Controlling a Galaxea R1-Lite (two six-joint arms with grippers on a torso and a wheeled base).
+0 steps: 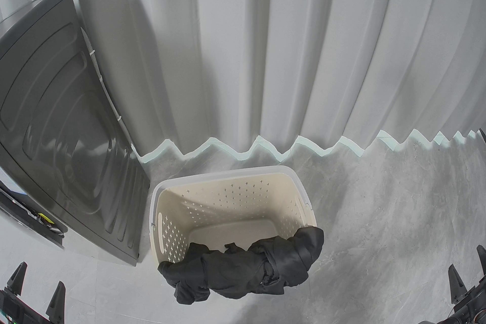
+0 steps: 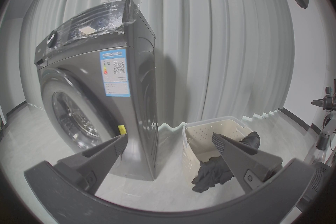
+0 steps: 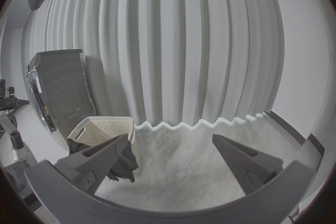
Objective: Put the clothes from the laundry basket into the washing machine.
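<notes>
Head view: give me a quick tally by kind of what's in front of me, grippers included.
Washing machine: 1
Laundry basket: 1
Dark clothes bundle, draped over the basket's near rim: 1 (piece count unclear)
Grippers: 2, left gripper and right gripper, both open
Total: 5

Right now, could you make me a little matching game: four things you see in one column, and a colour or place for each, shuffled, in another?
Things:
1. washing machine
2. laundry basket
3. black clothes
4. curtain

Descriptions:
A. draped over the basket's near rim
B. white, hanging behind everything
C. dark grey, left of the basket
D. cream, with perforated walls

Pairs: 1-C, 2-D, 3-A, 4-B.
</notes>
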